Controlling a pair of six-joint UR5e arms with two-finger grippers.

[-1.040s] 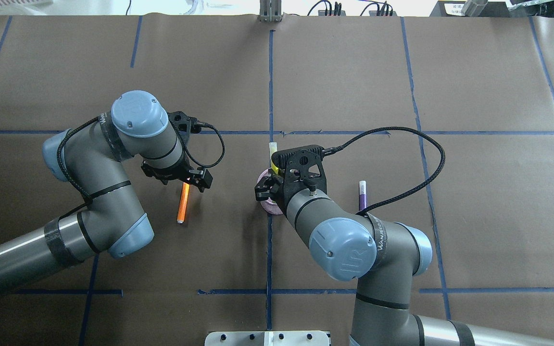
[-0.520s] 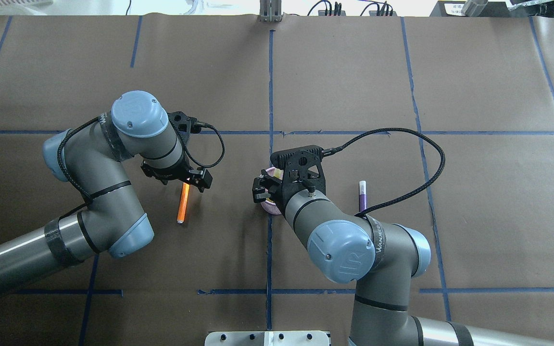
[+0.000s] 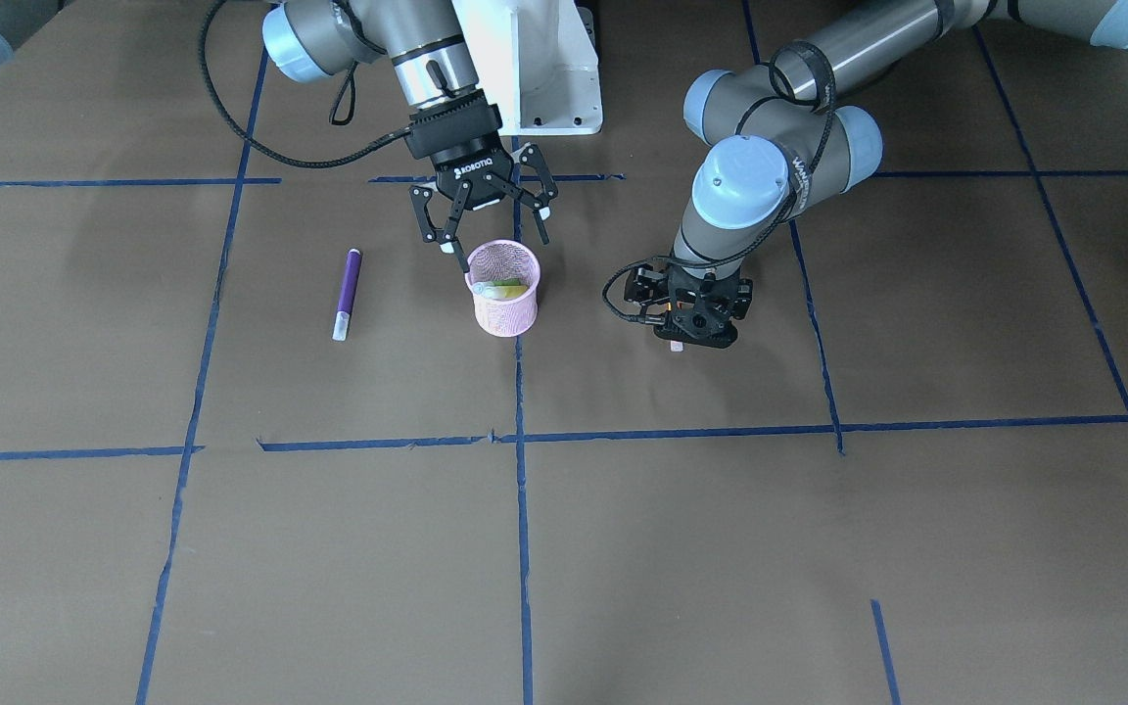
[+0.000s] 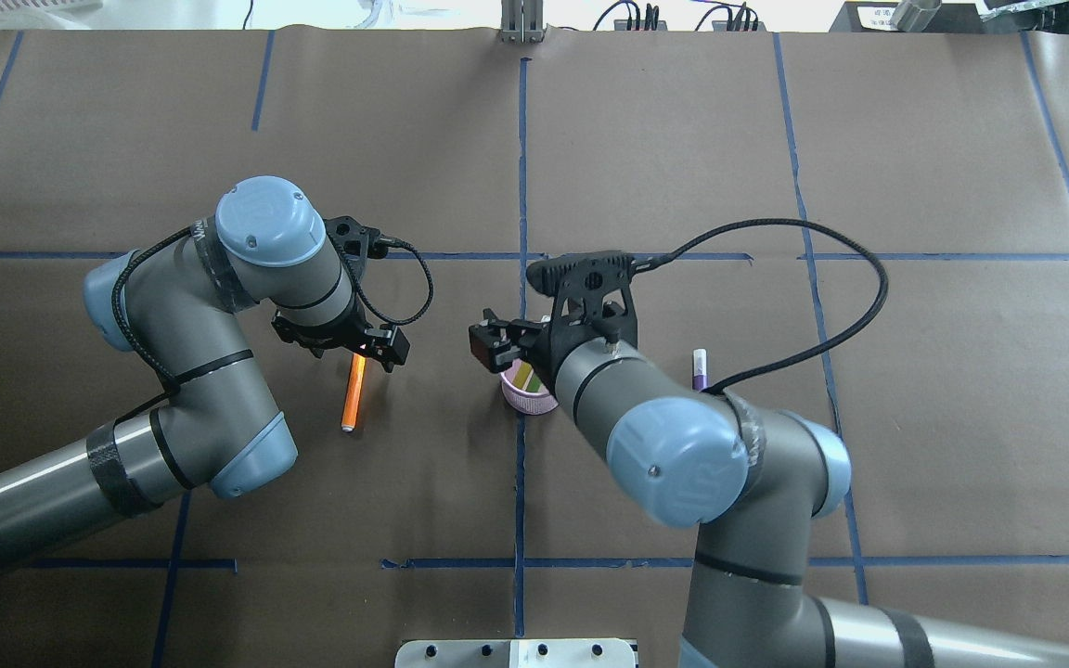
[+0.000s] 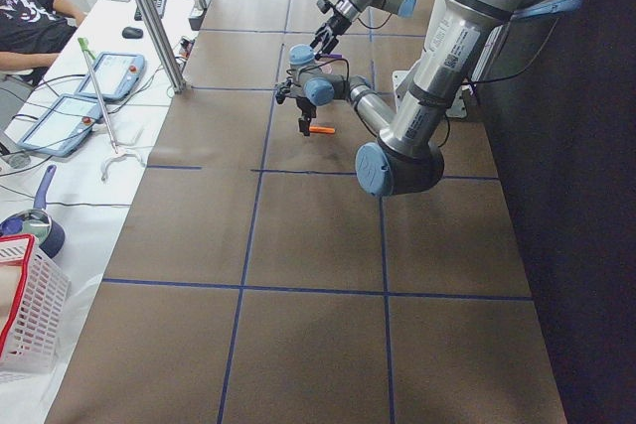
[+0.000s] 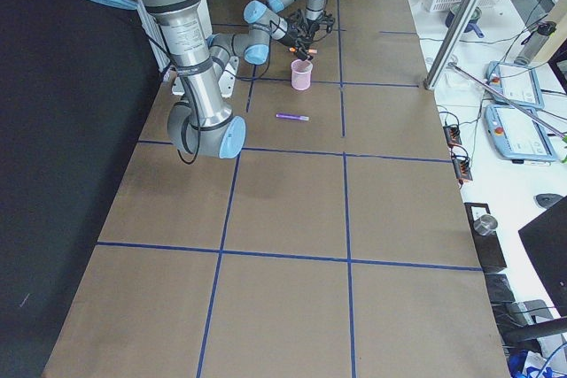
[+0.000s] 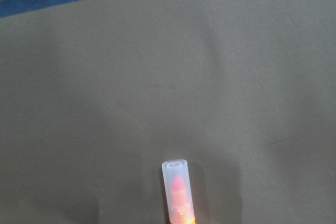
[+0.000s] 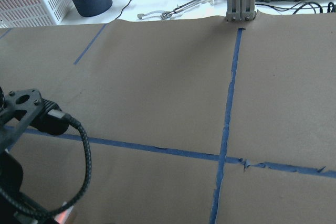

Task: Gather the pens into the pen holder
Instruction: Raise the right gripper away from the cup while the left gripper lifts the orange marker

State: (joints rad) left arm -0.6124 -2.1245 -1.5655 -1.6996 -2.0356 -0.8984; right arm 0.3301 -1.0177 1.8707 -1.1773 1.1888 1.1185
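Partly | orange pen (image 4: 352, 394) top hidden beneath left gripper (image 4: 361, 353) | fingers unseen

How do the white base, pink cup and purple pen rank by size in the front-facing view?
1. white base
2. pink cup
3. purple pen, about as long as the cup is tall, but far slimmer

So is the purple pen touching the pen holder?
Apart. The front-facing view shows a plain stretch of table between the purple pen and the pen holder.
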